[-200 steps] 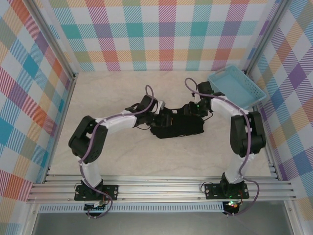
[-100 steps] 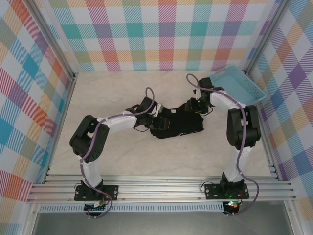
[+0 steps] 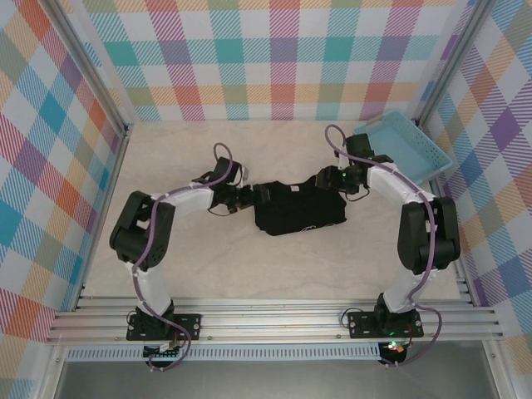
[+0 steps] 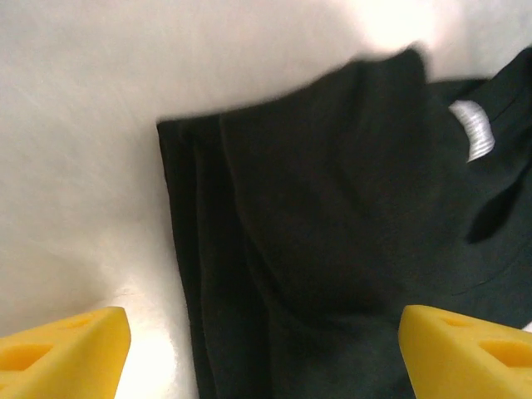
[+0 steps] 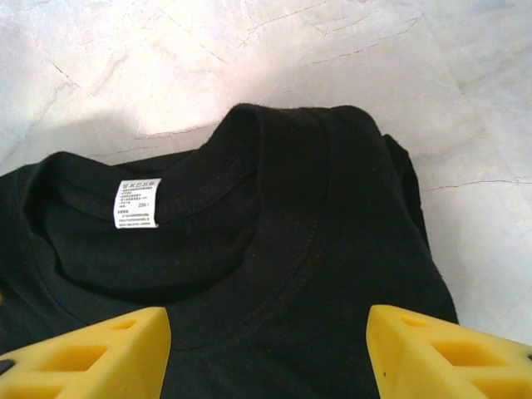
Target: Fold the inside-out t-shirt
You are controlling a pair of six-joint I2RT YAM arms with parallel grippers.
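Note:
The inside-out t-shirt (image 3: 299, 211) lies as a compact black bundle in the middle of the table. My left gripper (image 3: 249, 197) sits at its left edge, open. In the left wrist view the yellow fingertips (image 4: 62, 353) stand wide apart, and layered black cloth (image 4: 332, 233) lies on the table beyond them. My right gripper (image 3: 332, 180) hovers at the bundle's back right corner. It (image 5: 266, 353) is open over the collar (image 5: 274, 208), where a white label (image 5: 135, 203) faces up. Neither gripper pinches any cloth.
A light blue basket (image 3: 403, 150) stands tilted at the back right corner, just behind the right arm. Plaid walls and metal posts close in the table (image 3: 208, 266) on three sides. Bare tabletop lies around the shirt.
Both grippers opened wider and let go of the cloth. The left gripper drew back leftward to the shirt's edge. The right arm swung its elbow outward to the right.

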